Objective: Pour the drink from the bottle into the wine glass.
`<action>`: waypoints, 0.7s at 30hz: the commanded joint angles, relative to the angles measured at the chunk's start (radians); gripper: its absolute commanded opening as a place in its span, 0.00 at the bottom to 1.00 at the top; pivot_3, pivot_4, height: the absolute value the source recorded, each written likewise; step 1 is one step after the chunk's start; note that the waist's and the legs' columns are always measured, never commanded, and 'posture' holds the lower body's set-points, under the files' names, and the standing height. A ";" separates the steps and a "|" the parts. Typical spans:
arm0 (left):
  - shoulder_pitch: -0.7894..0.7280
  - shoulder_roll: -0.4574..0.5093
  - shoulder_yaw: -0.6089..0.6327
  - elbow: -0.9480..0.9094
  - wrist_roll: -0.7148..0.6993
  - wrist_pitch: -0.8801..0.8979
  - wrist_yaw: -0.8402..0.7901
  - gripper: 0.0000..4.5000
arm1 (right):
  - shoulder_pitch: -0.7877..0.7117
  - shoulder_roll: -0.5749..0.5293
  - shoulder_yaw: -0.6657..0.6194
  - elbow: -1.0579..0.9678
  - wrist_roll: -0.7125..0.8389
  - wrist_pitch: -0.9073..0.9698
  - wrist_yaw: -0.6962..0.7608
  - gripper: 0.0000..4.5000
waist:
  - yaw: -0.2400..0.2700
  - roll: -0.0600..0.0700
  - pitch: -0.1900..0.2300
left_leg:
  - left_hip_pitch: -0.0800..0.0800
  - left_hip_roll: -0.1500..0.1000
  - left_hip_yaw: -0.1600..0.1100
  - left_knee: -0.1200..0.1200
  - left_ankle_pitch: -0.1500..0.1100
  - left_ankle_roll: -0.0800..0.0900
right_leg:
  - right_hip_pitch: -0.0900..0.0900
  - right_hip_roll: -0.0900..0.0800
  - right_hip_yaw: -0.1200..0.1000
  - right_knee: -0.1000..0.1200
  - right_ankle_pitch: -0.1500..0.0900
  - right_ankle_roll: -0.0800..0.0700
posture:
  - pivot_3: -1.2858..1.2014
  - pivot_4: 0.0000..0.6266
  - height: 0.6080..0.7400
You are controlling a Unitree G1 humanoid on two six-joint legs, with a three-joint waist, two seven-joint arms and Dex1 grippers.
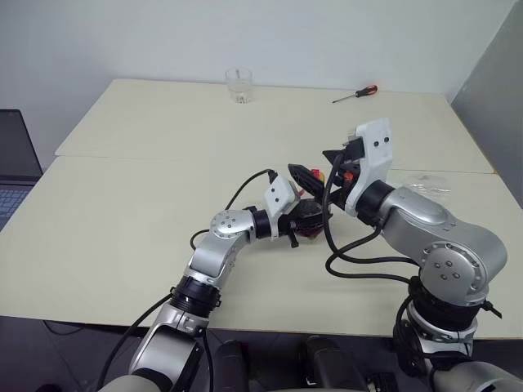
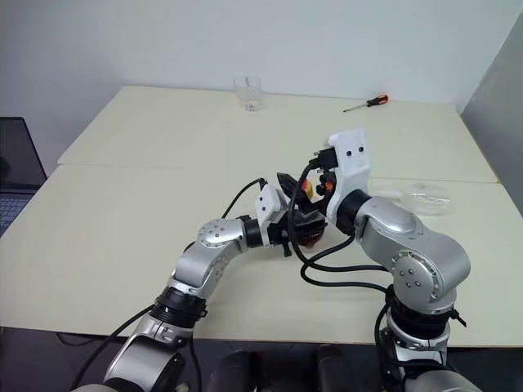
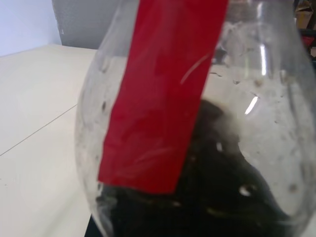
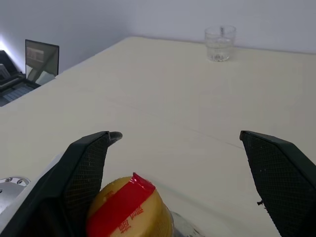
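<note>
My left gripper (image 1: 308, 209) is shut on the bottle (image 1: 311, 222), holding it just above the middle of the table. In the left wrist view the bottle's clear round body (image 3: 256, 98) carries a red strip, and the dark drink (image 3: 222, 202) sits low inside. Its yellow cap (image 4: 129, 211) with red tape stands between the fingers of my right gripper (image 4: 178, 136), which is open and hangs just above it without touching. A clear glass thing (image 1: 426, 184) sits partly behind my right forearm; I cannot tell whether it is the wine glass.
A short clear tumbler (image 1: 239, 84) stands at the table's far edge, with a red-handled screwdriver (image 1: 355, 94) to its right. A laptop (image 1: 12, 163) sits beyond the table's left side. A seam crosses the cream table (image 1: 131, 212).
</note>
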State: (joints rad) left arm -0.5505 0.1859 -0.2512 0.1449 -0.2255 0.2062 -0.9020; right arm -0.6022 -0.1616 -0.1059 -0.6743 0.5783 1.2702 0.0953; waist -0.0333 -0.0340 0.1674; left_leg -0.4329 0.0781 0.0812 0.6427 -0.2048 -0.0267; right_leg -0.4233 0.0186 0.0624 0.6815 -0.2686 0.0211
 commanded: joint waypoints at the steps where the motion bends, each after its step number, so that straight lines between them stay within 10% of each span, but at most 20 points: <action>1: -0.019 -0.007 0.013 -0.034 -0.010 -0.031 0.003 0.26 | 0.013 -0.024 -0.015 -0.002 -0.008 -0.045 0.012 1.00 | 0.000 0.000 0.000 | 0.000 0.000 0.000 0.000 0.000 0.000 | 0.000 0.000 0.000 0.000 0.000 0.000 | 0.52 0.24 1.00; 21: -0.033 -0.004 0.021 -0.015 -0.001 -0.043 -0.002 0.26 | 0.133 -0.152 -0.160 -0.040 0.199 -0.041 0.098 1.00 | -0.001 0.000 0.000 | 0.000 0.000 0.000 0.000 0.000 0.000 | 0.000 0.000 0.000 0.000 0.000 0.000 | 0.52 0.24 1.00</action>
State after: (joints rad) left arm -0.5550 0.1834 -0.2515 0.1682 -0.2156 0.2061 -0.9042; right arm -0.4811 -0.2869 -0.2245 -0.7024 0.7710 1.2341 0.1909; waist -0.0339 -0.0341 0.1675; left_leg -0.4329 0.0781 0.0808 0.6424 -0.2049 -0.0266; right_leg -0.4230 0.0187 0.0627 0.6811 -0.2687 0.0213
